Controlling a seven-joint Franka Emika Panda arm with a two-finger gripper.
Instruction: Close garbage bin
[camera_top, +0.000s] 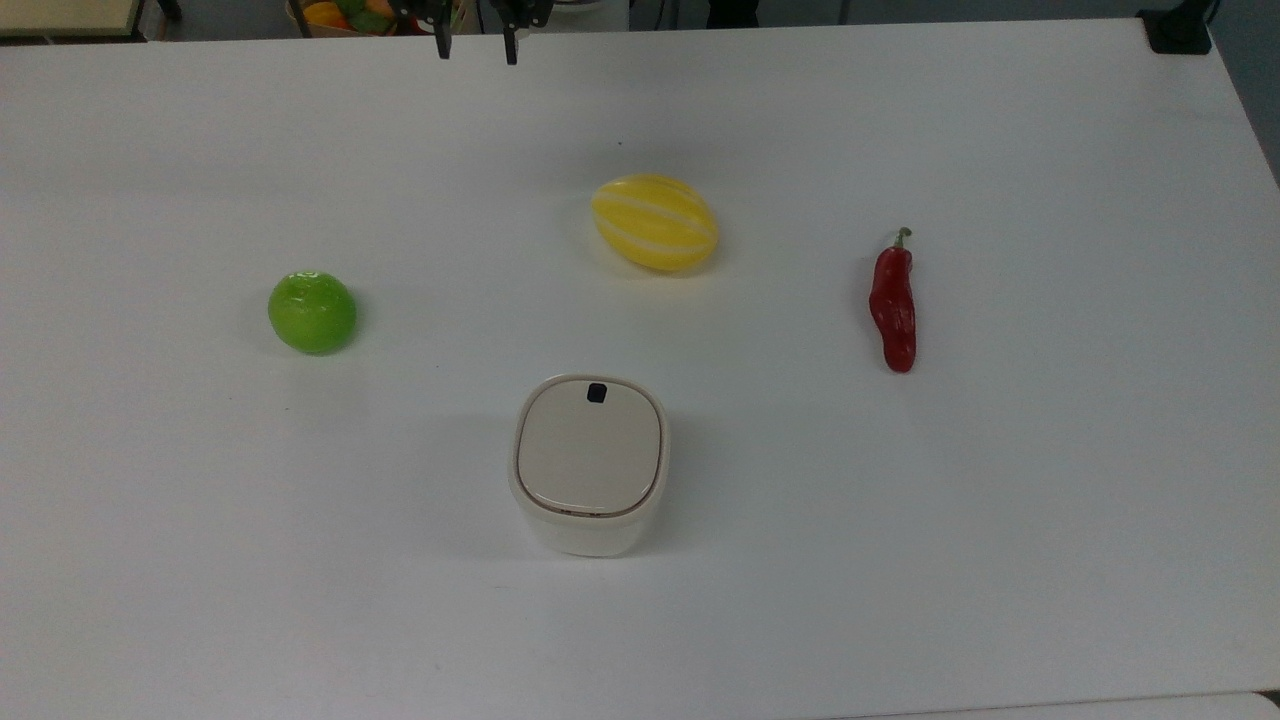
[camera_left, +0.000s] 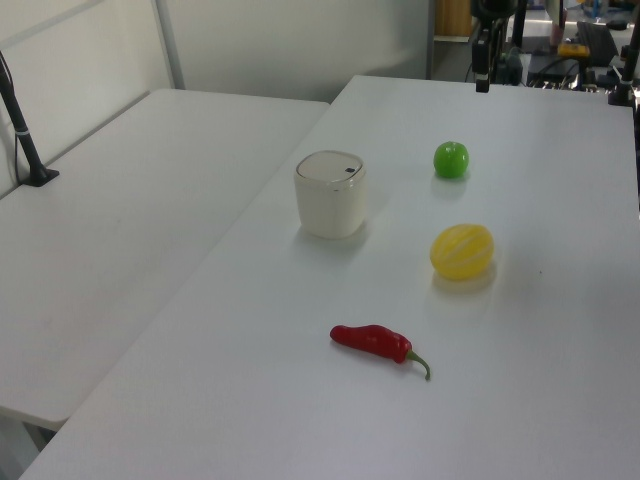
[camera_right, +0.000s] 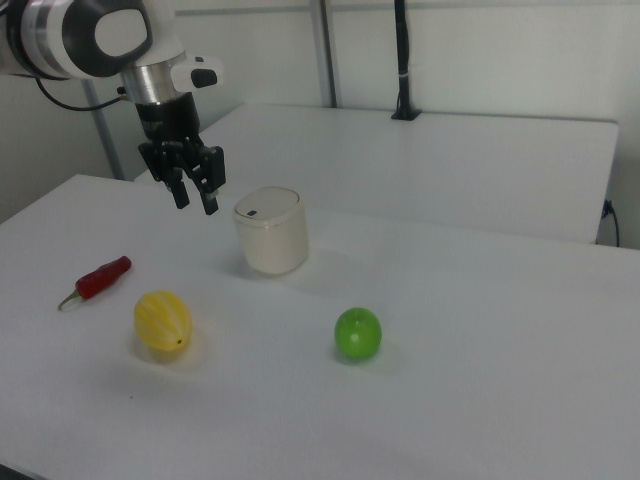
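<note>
Nearest you on the table (camera_top: 1000, 560) sits the garbage bin (camera_top: 589, 465), lid apparently flat down. Beyond it lie the apple (camera_top: 312, 312), melon (camera_top: 655, 222) and chili (camera_top: 892, 305). Farthest, your gripper (camera_right: 196, 194) hangs above the table's far edge, jaws parted and empty.

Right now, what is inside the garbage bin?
Its contents cannot be seen: the beige lid lies flat and shut on the garbage bin, covering the whole opening. Nothing rests on the lid, which bears a small black square mark.
</note>
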